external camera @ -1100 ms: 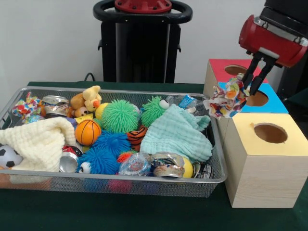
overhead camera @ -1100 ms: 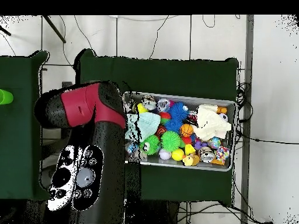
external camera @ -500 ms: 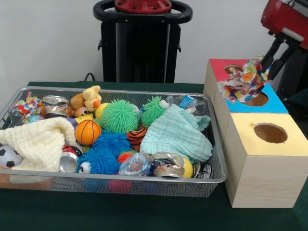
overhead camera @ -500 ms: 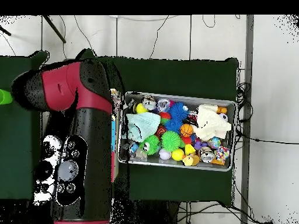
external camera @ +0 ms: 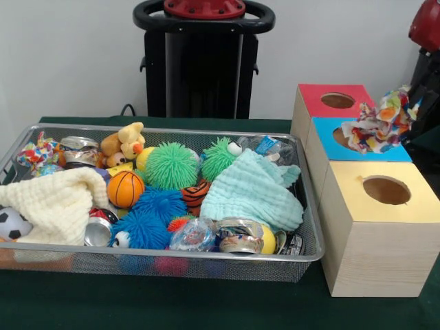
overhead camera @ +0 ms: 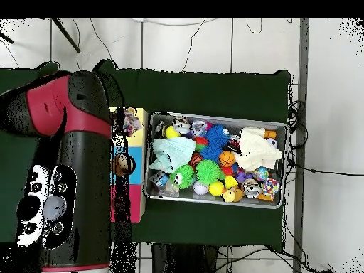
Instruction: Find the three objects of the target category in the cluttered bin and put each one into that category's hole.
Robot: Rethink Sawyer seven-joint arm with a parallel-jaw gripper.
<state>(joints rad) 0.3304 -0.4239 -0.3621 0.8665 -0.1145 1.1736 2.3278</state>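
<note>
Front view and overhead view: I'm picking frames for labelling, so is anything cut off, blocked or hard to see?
Front view: even light, no glare; the bin is sharp, but the arm is cropped at the right edge and the gripper is hidden past the colourful crumpled paper. Overhead view: the arm covers part of the boxes, and the bin's contents are small.

Robotics laboratory bench: green-clothed table [external camera: 172, 302] against a bare white wall [external camera: 69, 55], black robot pedestal [external camera: 203, 62] behind, wire-mesh bin [external camera: 206, 265] of assorted toys beside three wooden sorting boxes [external camera: 375, 240] with colour-coded holed tops, loose cables [overhead camera: 313, 170] across tiled floor [overhead camera: 330, 106].
</note>
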